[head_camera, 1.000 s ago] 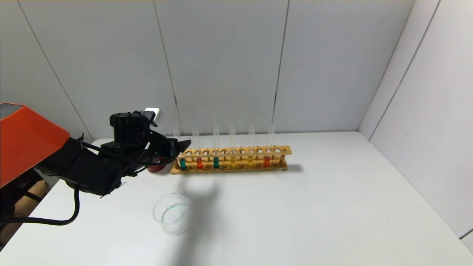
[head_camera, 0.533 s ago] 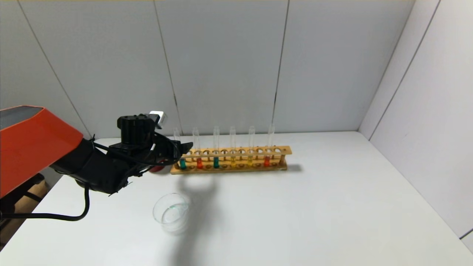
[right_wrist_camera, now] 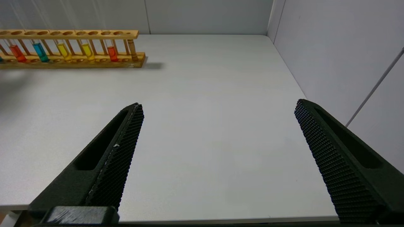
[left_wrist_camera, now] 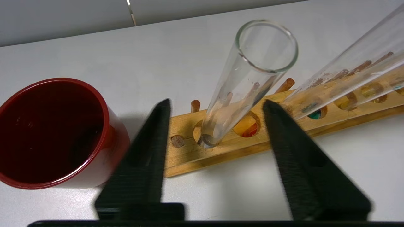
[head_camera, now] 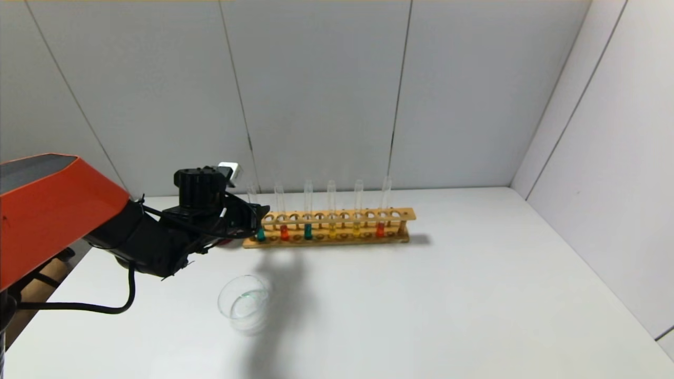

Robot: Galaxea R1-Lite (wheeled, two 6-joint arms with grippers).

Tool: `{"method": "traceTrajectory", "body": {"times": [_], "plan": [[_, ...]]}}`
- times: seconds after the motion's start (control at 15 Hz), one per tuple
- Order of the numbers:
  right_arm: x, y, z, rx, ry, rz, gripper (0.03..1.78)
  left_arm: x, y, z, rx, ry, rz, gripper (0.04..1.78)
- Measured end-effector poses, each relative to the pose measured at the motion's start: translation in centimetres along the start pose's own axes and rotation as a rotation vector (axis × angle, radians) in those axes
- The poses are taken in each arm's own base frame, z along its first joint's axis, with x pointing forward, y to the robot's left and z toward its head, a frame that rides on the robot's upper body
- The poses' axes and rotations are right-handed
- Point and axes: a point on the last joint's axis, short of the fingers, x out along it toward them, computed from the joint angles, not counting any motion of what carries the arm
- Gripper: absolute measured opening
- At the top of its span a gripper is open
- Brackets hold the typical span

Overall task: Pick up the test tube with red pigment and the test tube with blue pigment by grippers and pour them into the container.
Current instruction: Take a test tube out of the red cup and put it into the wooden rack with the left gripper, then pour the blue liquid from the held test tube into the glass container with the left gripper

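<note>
A wooden rack [head_camera: 400,215] holds several tubes. Red-liquid tubes stand second from the left [head_camera: 284,232] and at the right [head_camera: 380,230]. The blue tube [head_camera: 308,231] is third from the left and also shows in the right wrist view [right_wrist_camera: 40,52]. My left gripper [head_camera: 261,214] is half open and closing at the rack's left end. In the left wrist view its fingers [left_wrist_camera: 217,102] straddle the leftmost tube [left_wrist_camera: 249,78], which holds green-teal liquid [head_camera: 260,235]. They do not touch it. The clear glass container [head_camera: 245,303] sits nearer me. My right gripper [right_wrist_camera: 219,104] is open and empty.
A dark red cup [left_wrist_camera: 53,132] stands just left of the rack, close to one left finger. Two yellow-liquid tubes [head_camera: 331,231] stand mid-rack. Walls close the table at the back and right. The white table [head_camera: 447,305] lies bare right of the container.
My left arm has moved slightly down, and its gripper has half closed at the rack's left end. The tubes, rack and container have not moved.
</note>
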Motion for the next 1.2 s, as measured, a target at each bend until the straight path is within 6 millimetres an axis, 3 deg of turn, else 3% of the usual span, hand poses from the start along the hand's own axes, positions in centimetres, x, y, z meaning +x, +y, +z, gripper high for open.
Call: {"method": "traceTrajectory", "body": {"times": [0.13, 0.27, 0.8, 1.2], "plan": [[0.0, 0.0, 0.0, 0.000, 0.000, 0.001, 1.75, 0.3, 0.0, -0.1, 0.001, 0.001, -0.002, 0.51], [0.0, 0.0, 0.0, 0.000, 0.000, 0.000, 1.75, 0.5, 0.0, -0.2, 0.001, 0.001, -0.001, 0.32], [0.0, 0.0, 0.0, 0.000, 0.000, 0.001, 1.75, 0.4, -0.1, 0.4, 0.002, -0.017, -0.002, 0.30], [0.0, 0.0, 0.0, 0.000, 0.000, 0.001, 1.75, -1.1, -0.4, 3.2, 0.146, -0.256, 0.001, 0.30]]}}
